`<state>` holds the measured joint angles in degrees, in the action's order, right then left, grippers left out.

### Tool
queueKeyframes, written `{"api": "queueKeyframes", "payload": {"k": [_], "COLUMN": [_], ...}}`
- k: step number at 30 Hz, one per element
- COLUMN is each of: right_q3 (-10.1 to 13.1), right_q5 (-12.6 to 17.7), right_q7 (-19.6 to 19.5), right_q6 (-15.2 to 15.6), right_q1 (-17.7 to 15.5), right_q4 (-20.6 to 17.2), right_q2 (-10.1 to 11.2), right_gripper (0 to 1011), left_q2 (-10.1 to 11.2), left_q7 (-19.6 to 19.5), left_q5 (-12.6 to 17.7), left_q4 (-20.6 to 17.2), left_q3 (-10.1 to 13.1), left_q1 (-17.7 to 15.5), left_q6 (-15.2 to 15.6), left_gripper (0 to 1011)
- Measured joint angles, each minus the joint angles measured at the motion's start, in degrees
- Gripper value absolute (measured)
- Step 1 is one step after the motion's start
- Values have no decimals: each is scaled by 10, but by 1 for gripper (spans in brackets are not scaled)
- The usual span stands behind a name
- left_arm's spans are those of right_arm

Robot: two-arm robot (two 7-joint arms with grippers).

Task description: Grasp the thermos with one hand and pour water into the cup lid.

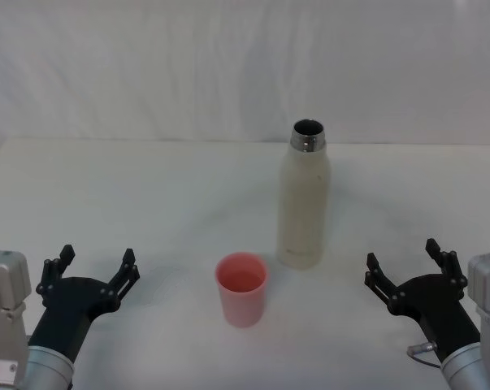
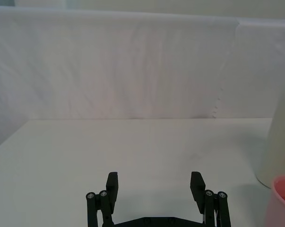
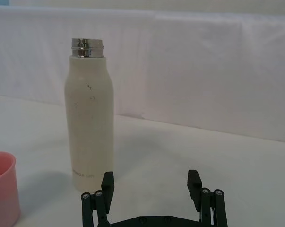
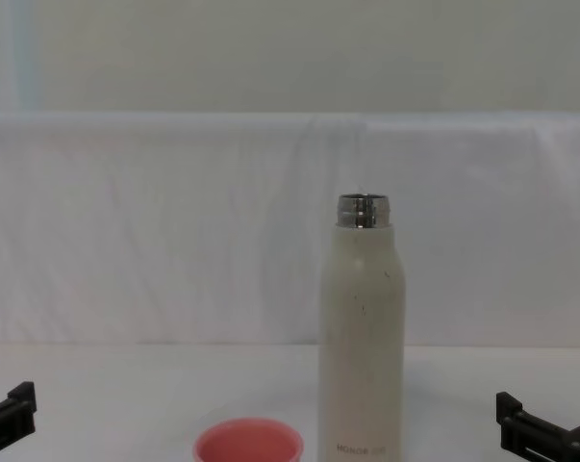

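Head view: thermos (image 1: 303,201) stands upright, uncapped, on the table (image 1: 147,195) just behind the cup lid (image 1: 241,288). Right gripper (image 1: 408,269) and left gripper (image 1: 93,268) splayed, empty. Grasp apparently not begun; right should close around the body.

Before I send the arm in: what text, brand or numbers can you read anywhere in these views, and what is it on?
"HONOR": grey lettering near the base of the thermos, read in the chest view; a smaller mark after it is too small to read.
The same lettering in the right wrist view is too blurred to read.
Cup lid: no text visible.
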<state>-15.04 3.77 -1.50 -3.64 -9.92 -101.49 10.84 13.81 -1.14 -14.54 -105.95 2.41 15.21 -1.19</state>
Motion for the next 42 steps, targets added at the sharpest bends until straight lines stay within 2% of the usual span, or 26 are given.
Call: {"api": "queueKeyframes", "payload": {"k": [42], "right_q3": [0], "right_q5": [0], "right_q7": [0], "right_q6": [0], "right_q1": [0], "right_q4": [0], "right_q2": [0], "right_gripper": [1000], "left_q2": [0], "left_q7": [0], "left_q5": [0], "left_q4": [0], "left_q3": [0], "left_q1": [0], "left_q6": [0], "left_gripper": [1001]}}
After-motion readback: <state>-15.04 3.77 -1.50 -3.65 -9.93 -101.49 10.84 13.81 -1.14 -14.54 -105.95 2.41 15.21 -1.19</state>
